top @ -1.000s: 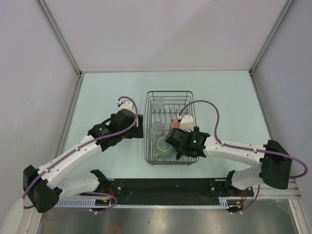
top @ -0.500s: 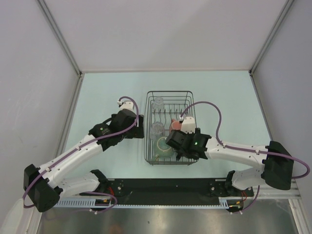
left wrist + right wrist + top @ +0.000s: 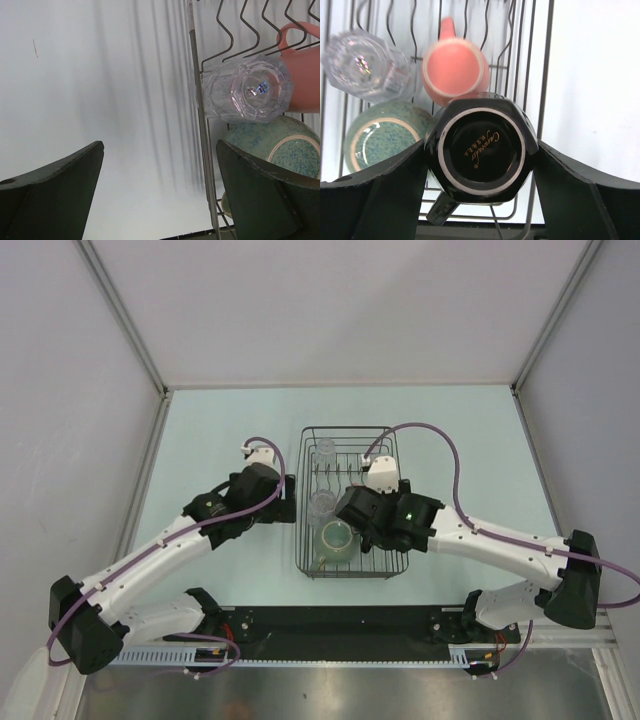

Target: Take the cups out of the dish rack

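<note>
My right fingers (image 3: 375,200) are clamped on the dark cup (image 3: 481,150), one pad on each flank. The cup is upside down, its pale-ringed base facing my wrist camera and its handle sticking out at 7 o'clock. I can't tell whether it has cleared the wires below it. Just past it at 12 o'clock is the salmon-pink cup (image 3: 454,67), at 9 o'clock the sage-green mug (image 3: 377,137), and at 10 o'clock a clear tumbler (image 3: 365,65) on its side. All of them sit inside the dish rack (image 3: 201,115).

My left fingers (image 3: 50,200) are spread wide and hold nothing. They hover over bare desk (image 3: 220,430) at the rack's 9 o'clock side, facing that same tumbler through the rim. From above I spot another tumbler (image 3: 324,449) at the rack's 12 o'clock end.

I judge this to be the first extraction, with four cups left inside. The next move calls for a straight lift, so the handle doesn't snag a wire. After that I'd swing toward 3 o'clock and set the cup down on open desk.
</note>
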### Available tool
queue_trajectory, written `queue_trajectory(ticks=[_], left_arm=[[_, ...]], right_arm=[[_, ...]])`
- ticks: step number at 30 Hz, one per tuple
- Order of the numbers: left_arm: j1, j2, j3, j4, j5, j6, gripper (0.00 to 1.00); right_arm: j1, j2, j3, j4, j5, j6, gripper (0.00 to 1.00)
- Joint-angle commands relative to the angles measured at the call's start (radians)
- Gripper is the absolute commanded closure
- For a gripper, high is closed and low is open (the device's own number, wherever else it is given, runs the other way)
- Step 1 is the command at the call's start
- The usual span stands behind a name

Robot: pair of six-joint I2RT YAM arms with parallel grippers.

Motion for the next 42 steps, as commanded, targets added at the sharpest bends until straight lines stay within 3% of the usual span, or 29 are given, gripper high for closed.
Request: queue_trajectory(ticks=[1,14,20,30,42], left_arm=[[0.000,0.005,0.036,0.026,0.000,0.013,0.00],[0.002,0.022,0.071,0.029,0.009,0.007,0.01],[0.002,0.001,0.108,0.038,0.021,-0.011,0.01],[0.002,-0.090,0.126,0.128,0.119,-0.077,0.01],[0.091,-0.194,0.037,0.385,0.350,-0.244,0.00]], right_arm=[[-0.028,-0.050,0.136,-0.014,0.118,-0.075,1.00],[-0.065,-0.081,0.215,-0.012,0.110,-0.141,1.00],[-0.116,-0.122,0.220,0.059,0.023,-0.152,1.00],[-0.248,-0.216,0.168,0.294,-0.242,-0.155,1.00],[-0.465,-0.309,-0.079,0.704,-0.667,-0.008,1.00]])
